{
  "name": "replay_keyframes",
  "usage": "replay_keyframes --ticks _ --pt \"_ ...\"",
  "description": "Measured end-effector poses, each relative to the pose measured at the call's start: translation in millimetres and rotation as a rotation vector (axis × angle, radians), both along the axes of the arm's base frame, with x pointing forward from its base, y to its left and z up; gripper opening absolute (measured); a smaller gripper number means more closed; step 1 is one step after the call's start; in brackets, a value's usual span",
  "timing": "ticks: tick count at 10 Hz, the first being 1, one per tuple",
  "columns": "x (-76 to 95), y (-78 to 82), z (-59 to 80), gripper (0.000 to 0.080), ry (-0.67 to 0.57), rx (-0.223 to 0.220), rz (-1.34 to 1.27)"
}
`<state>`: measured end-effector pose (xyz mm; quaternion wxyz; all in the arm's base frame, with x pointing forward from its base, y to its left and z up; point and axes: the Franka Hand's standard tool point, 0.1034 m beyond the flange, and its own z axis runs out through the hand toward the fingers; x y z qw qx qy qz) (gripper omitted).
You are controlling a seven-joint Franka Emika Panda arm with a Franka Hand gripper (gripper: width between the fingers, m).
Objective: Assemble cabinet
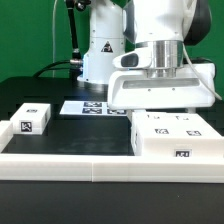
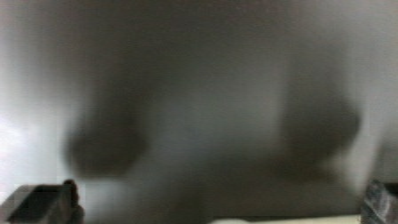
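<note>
The cabinet's large white body [image 1: 176, 137] lies on the black table at the exterior view's right, with tags on its top and front. A smaller white panel [image 1: 30, 118] with a tag lies at the left. My gripper [image 1: 160, 106] hangs low right over the body's far edge; its fingertips are hidden there. In the wrist view the gripper [image 2: 214, 203] has one dark finger [image 2: 47, 204] at each side edge, far apart, with a blurred pale surface [image 2: 214, 90] very close between and beyond them. Nothing shows held.
The marker board [image 1: 88, 107] lies flat behind the parts, near the robot's base. A low white border rail [image 1: 100, 167] runs along the table's front. A white block [image 1: 8, 132] sits at the far left edge.
</note>
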<state>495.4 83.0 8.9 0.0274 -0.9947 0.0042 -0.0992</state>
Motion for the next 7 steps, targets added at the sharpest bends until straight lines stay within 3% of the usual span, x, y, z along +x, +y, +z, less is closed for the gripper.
replay_keyframes --ticks 2,7 --pt "7.9 3.0 -2.0 0.0797 -0.009 -0.002 0.009" --pt "6.2 -4.9 -3.7 0.0797 -0.017 -0.014 0.04"
